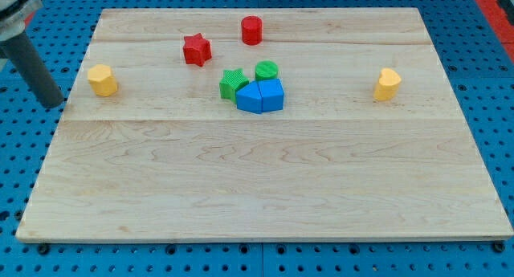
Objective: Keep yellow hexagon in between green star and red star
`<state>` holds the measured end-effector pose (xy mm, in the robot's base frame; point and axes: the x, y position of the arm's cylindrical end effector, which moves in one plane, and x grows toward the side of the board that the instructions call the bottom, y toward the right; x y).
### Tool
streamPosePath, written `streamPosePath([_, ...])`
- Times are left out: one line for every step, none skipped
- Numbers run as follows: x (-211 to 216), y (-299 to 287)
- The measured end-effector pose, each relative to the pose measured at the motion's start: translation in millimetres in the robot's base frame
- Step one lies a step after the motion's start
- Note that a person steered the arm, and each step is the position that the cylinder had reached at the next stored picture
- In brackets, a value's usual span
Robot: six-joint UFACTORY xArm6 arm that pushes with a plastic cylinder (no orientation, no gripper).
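Observation:
The yellow hexagon (102, 79) sits near the board's left edge. The red star (196, 49) lies to its upper right. The green star (233, 83) lies further right, near the board's middle top, touching a blue block (251, 99). The hexagon is left of both stars, not between them. My rod comes in from the view's top left. My tip (54, 102) is just off the board's left edge, a short way left of the yellow hexagon and a little below it, not touching it.
A red cylinder (252, 30) stands at the top middle. A green cylinder (267, 71) and a second blue block (274, 94) cluster with the green star. Another yellow block (387, 83) sits at the right. The wooden board (265, 189) lies on a blue pegboard.

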<state>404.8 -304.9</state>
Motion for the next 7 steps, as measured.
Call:
streamPosePath([-8, 1])
streamPosePath([-31, 1])
streamPosePath([-36, 50])
streamPosePath([-2, 124])
streamPosePath([29, 127])
streamPosePath([23, 138])
streamPosePath([-38, 138])
